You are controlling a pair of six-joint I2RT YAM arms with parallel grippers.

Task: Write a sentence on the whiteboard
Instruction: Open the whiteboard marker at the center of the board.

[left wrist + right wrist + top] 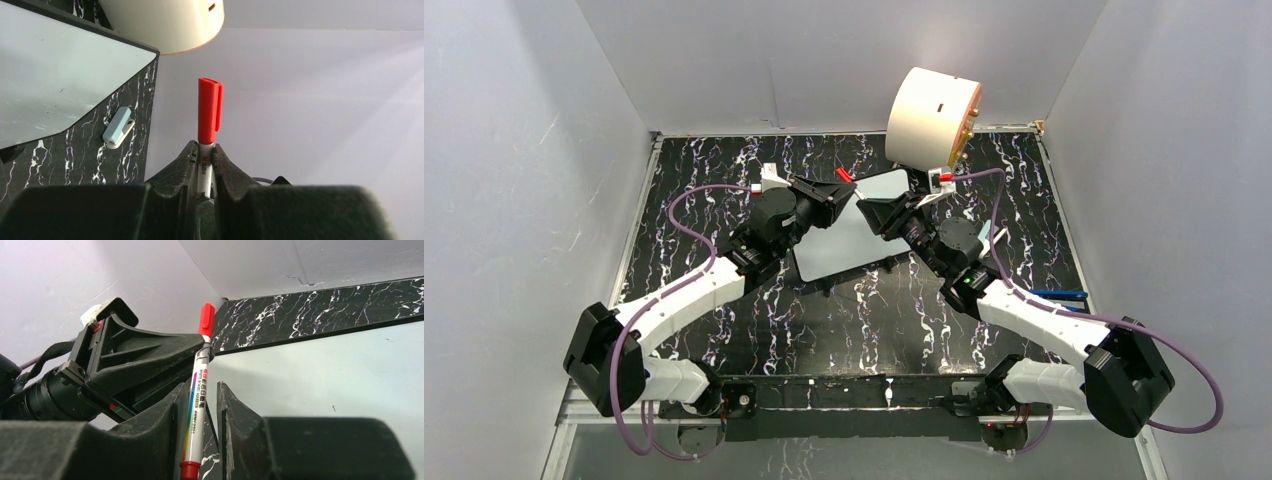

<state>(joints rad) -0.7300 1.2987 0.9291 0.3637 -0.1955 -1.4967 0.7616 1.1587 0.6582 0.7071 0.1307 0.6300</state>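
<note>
At the bottom of the top view, the two arms are reaching up from their bases and meeting at the centre of the frame. The left gripper [849, 192] [204, 150] is pinching a marker [844, 174] [209, 110] [198, 385] tight by its white barrel just below the red cap, which is pointing up in the left wrist view. The right gripper [861, 205] [201, 386] is straddling the same barrel. Its jaws are standing narrowly apart, with a sliver of gap showing on the barrel's right side in the right wrist view.

Beneath both, the whiteboard [839, 250] [60, 80] [325, 375] is lying flat on the black marbled table [704, 190] at the centre of the top view, turned at an angle to the table's edges. Its surface is showing pale grey-white with a few tiny dark specks, and a thin black rim is running round it.

Beyond it, toward the upper right, a big cream cylinder [929, 115] [165, 20] is sitting near the table's far edge.
</note>
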